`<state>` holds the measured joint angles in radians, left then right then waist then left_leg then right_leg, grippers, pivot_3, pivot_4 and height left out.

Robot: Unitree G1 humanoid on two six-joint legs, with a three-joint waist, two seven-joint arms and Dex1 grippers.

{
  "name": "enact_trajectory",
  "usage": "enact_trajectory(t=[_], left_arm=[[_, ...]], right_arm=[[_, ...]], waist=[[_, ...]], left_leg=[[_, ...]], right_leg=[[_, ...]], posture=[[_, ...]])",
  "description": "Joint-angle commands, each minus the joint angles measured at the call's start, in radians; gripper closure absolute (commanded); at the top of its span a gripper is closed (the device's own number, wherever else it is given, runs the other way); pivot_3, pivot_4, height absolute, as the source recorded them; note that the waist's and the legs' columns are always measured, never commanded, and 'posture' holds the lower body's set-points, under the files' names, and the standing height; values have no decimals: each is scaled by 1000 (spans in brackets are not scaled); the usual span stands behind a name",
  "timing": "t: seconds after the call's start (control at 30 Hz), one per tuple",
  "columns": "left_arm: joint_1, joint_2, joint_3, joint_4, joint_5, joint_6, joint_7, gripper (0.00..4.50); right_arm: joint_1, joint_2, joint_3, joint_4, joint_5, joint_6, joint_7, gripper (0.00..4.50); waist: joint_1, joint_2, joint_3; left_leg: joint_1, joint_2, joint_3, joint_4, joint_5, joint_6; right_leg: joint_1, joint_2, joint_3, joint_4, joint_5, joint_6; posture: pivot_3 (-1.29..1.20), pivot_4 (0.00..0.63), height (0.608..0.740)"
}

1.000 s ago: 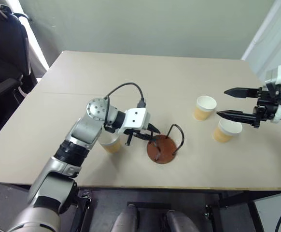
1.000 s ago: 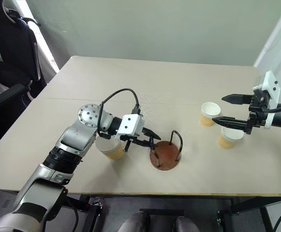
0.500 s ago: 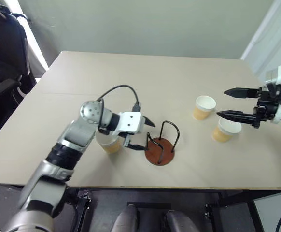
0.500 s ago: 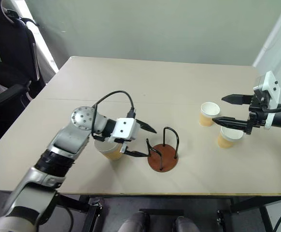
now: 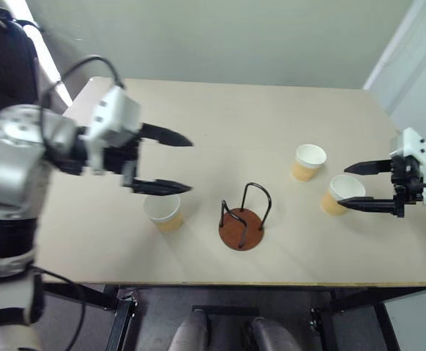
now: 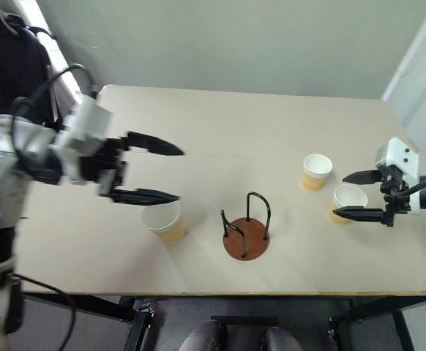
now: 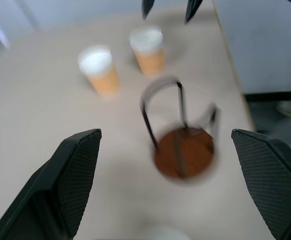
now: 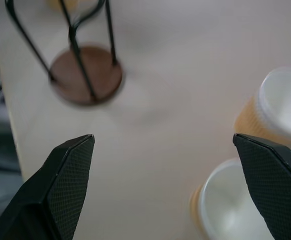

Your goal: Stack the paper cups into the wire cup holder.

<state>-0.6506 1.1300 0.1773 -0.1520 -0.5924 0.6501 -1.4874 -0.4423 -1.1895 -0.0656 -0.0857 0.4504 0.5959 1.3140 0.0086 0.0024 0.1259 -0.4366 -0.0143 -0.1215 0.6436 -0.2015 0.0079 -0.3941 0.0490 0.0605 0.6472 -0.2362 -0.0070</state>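
Nearest the front edge of the table point(image 5: 286, 110) stands the wire cup holder point(image 5: 243, 226), its brown disc flat on the surface and its black loops upright, with nothing inside it yet. Just beside it on the robot's left sits one paper cup point(image 5: 163, 212), upright and mouth up, apart from the holder and free of any grip. Above and a little behind that cup hangs the left gripper point(image 5: 167, 162), its two black fingers spread wide and holding nothing; it points across toward the holder, which reads as a hand lifted clear of the cup rather than closing on it. Further over on the right, the right gripper point(image 5: 358, 186) also has its fingers spread apart, both still higher than the nearer right-hand cup point(image 5: 341, 193), apparently moving in to close on it, though contact cannot be confirmed. The third cup point(image 5: 307, 161) stands just behind and beside that one, near but not touching. All three cups are upright on the table, so stacking seems not to have begun, and the right-hand cup looks the likeliest first pick. The far half of the table is bare.
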Motion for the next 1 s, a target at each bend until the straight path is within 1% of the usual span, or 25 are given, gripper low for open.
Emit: enact_trajectory(t=[0.03,0.2,0.37,0.43,0.5,0.73,0.8,0.83,0.9,0.93,1.0], left_arm=[[126,51,119,-46,-62,47,-34,29],[282,61,198,-131,-87,62,6,29],[325,62,228,-171,-116,73,53,29],[337,64,240,-185,-127,80,65,0],[350,69,254,-194,-134,85,76,0],[395,80,291,-217,-154,89,105,0],[402,82,295,-215,-157,86,107,0],[404,85,296,-210,-156,83,106,0],[406,92,293,-192,-145,69,101,0],[404,94,289,-183,-142,64,100,0],[400,96,279,-172,-139,55,98,0]], right_arm=[[-33,-5,43,-8,-61,-27,-11,0],[-73,39,140,43,-172,-82,-37,0],[-88,73,206,91,-251,-141,-26,0],[-93,87,225,104,-274,-161,-27,360],[-105,101,234,119,-291,-170,-29,861],[-138,115,227,160,-317,-196,-13,3475],[-136,115,194,140,-273,-186,14,4179],[-136,120,156,102,-207,-156,44,4444],[-177,154,46,-3,1,-9,66,4444],[-197,160,13,-32,56,43,60,4444],[-202,139,-4,-56,72,73,56,4444]], waist=[[-2,1,0],[5,1,0],[7,1,0],[7,1,0],[6,1,0],[10,1,0],[9,1,0],[8,1,0],[6,2,0],[5,2,0],[3,1,0]], left_leg=[[0,0,0,-1,0,0],[1,1,-1,2,1,1],[1,0,-1,3,1,1],[1,1,-1,2,0,1],[1,1,-1,2,0,0],[1,1,-1,2,0,0],[1,1,0,2,0,0],[1,1,0,2,-1,-1],[1,1,0,1,-1,-2],[0,1,1,0,-1,-2],[1,1,1,-5,1,-5]], right_leg=[[0,0,0,0,0,0],[0,0,-1,2,0,0],[1,0,-1,2,0,-2],[0,0,-1,3,0,-3],[0,0,-1,3,0,-3],[1,0,-1,3,0,-4],[0,0,-1,3,0,-4],[0,0,-1,3,-1,-5],[-1,0,-1,4,-1,-6],[-2,0,-1,4,-2,-7],[-4,0,-1,4,-2,-8]], posture=[[0,150,740],[0,150,740],[0,150,740],[0,150,740],[0,150,740],[0,150,740],[0,150,740],[0,150,740],[0,150,740],[0,150,740],[0,150,740]])
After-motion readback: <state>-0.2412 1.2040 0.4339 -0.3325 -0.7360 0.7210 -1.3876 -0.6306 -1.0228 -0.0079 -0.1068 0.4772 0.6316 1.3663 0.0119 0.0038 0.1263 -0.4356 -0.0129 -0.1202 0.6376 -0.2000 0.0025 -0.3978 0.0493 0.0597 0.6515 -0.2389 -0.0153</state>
